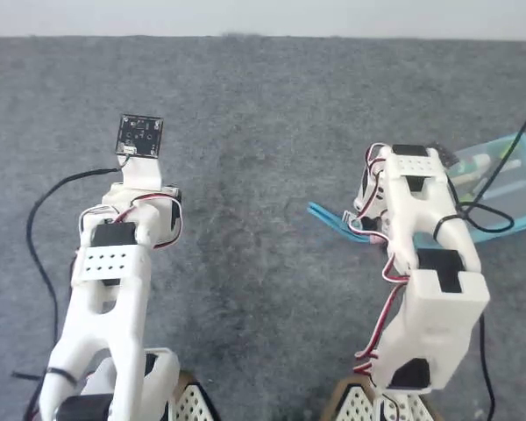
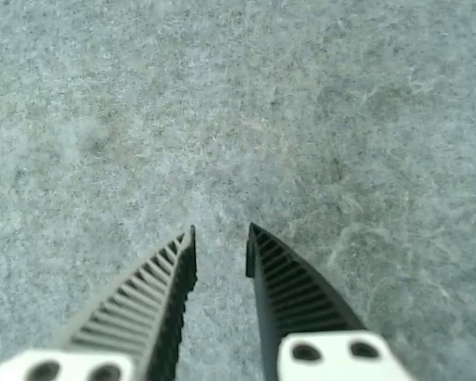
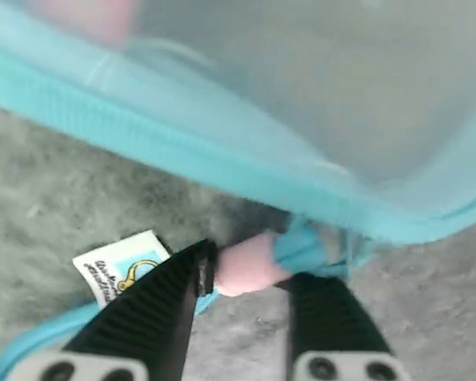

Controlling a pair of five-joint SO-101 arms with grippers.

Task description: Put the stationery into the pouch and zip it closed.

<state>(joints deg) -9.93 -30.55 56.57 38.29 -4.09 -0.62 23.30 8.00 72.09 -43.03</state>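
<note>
A translucent turquoise pouch (image 1: 501,186) lies on the grey carpet at the right, with stationery showing through its wall. In the right wrist view its zipper edge (image 3: 222,171) runs across close up, and my right gripper (image 3: 251,270) is closing on the pink zipper pull (image 3: 242,268) at the pouch's end. From above, the right arm (image 1: 421,210) covers the pouch's left end, where a turquoise strip (image 1: 331,218) sticks out. My left gripper (image 2: 221,232) hangs open over bare carpet with nothing between its fingers, on the left arm (image 1: 114,254).
A white label (image 3: 117,268) on the pouch lies beside one finger. Black cables (image 1: 48,197) trail from both arms. Grey carpet (image 1: 263,158) spreads between and beyond the arms, ending at a pale wall at the far edge.
</note>
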